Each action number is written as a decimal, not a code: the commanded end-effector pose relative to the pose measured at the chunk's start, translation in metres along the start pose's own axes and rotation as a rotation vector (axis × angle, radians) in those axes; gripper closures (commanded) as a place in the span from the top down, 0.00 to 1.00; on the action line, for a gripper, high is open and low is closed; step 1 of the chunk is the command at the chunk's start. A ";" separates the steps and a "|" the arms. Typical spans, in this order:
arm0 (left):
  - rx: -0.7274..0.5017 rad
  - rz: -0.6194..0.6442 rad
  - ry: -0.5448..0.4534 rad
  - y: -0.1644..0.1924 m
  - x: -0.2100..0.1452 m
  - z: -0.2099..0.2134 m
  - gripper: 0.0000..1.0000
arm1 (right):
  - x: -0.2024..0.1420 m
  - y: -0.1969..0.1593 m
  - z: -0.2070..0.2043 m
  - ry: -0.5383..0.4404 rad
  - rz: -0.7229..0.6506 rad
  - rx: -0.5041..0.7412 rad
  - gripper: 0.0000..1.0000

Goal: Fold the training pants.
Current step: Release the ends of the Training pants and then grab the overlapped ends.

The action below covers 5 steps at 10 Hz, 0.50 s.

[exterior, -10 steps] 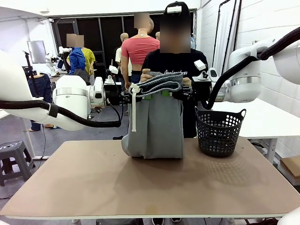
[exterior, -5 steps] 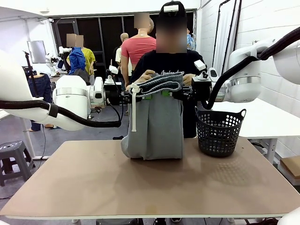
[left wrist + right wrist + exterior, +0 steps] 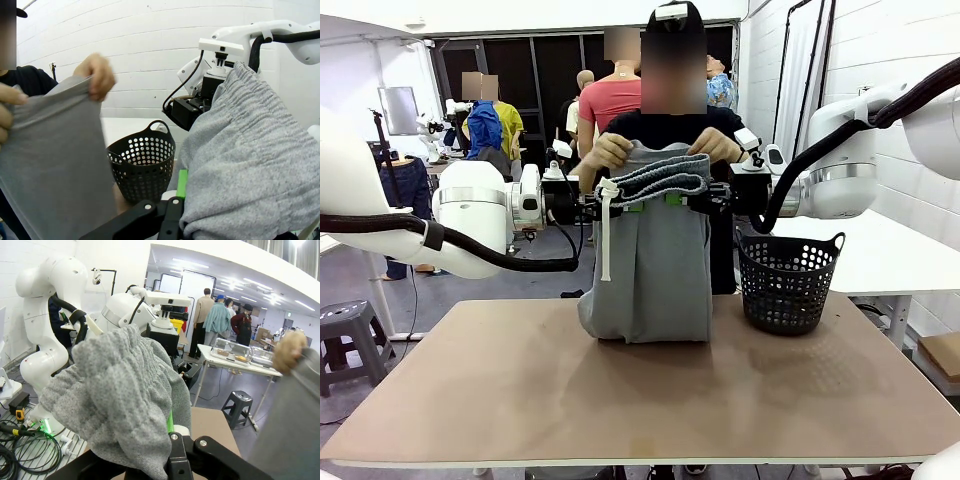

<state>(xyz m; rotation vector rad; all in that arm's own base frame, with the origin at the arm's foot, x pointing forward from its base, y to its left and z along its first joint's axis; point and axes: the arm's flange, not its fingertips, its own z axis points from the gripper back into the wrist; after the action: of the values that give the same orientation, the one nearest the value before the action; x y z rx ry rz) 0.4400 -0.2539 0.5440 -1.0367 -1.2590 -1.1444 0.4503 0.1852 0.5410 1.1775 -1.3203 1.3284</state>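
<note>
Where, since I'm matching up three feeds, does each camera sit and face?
Front: between the arms, facing the person across the table; both arms show, left hand and right hand shut on the training pants.
Left wrist: on the left arm, facing the right arm and basket; its own fingers show.
Right wrist: on the right arm, facing the left arm; its own fingers show.
Shared: both wrist views show the pants' waistband and a person's hand.

Training pants (image 3: 656, 270) of soft, matt grey knit cloth — basket (image 3: 788, 285) of perforated black plastic, tabletop (image 3: 620, 400) smooth and matt.
</note>
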 end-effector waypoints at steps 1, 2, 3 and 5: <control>-0.008 0.000 -0.010 -0.001 0.003 0.000 0.00 | 0.001 0.004 0.000 -0.015 0.006 0.002 0.00; -0.008 0.000 -0.010 -0.001 0.003 0.000 0.00 | 0.001 0.004 0.000 -0.015 0.006 0.002 0.00; -0.008 0.000 -0.010 -0.001 0.003 0.000 0.00 | 0.001 0.004 0.000 -0.015 0.006 0.002 0.00; -0.008 0.000 -0.010 -0.001 0.003 0.000 0.00 | 0.001 0.004 0.000 -0.015 0.006 0.002 0.00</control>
<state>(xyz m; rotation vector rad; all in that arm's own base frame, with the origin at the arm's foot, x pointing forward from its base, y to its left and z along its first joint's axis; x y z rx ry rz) 0.4400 -0.2539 0.5440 -1.0369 -1.2589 -1.1446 0.4503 0.1852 0.5411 1.1781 -1.3203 1.3287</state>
